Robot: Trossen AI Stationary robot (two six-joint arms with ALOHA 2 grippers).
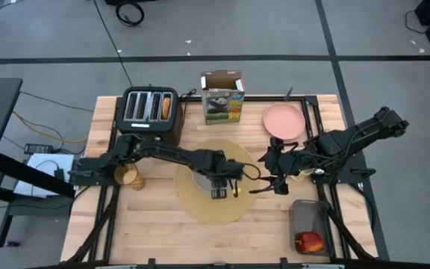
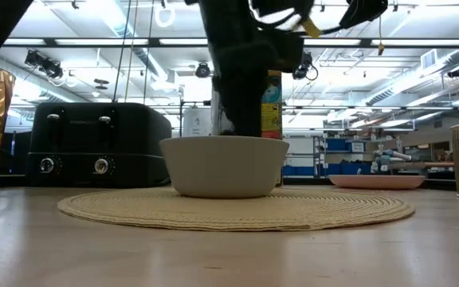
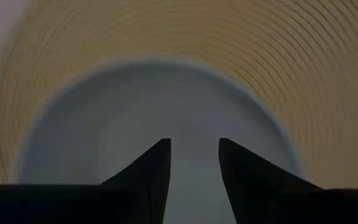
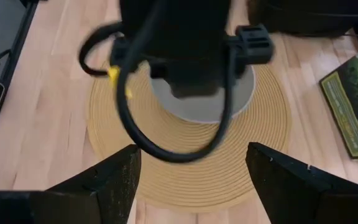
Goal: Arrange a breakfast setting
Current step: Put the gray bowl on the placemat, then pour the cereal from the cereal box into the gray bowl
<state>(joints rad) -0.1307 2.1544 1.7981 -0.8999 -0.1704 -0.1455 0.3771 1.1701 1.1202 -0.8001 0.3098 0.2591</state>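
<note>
pale grey bowl (image 2: 224, 166) (round, plain) on tan placemat (image 2: 237, 209) | left gripper (image 3: 194, 152) parted above | right gripper (image 4: 191, 165) wide apart

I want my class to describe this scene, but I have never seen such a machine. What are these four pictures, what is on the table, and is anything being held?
Two dark robot arms work at a wooden table. One picture looks down from above, one looks level across the tabletop, and two come from cameras on the arms' wrists. The left gripper hangs open over a pale grey bowl standing on a round tan placemat, holding nothing. The right gripper waits open beside the mat, also empty. Around them are a black toaster, a cereal box, a pink plate, an amber cup and a red apple in a container.
</note>
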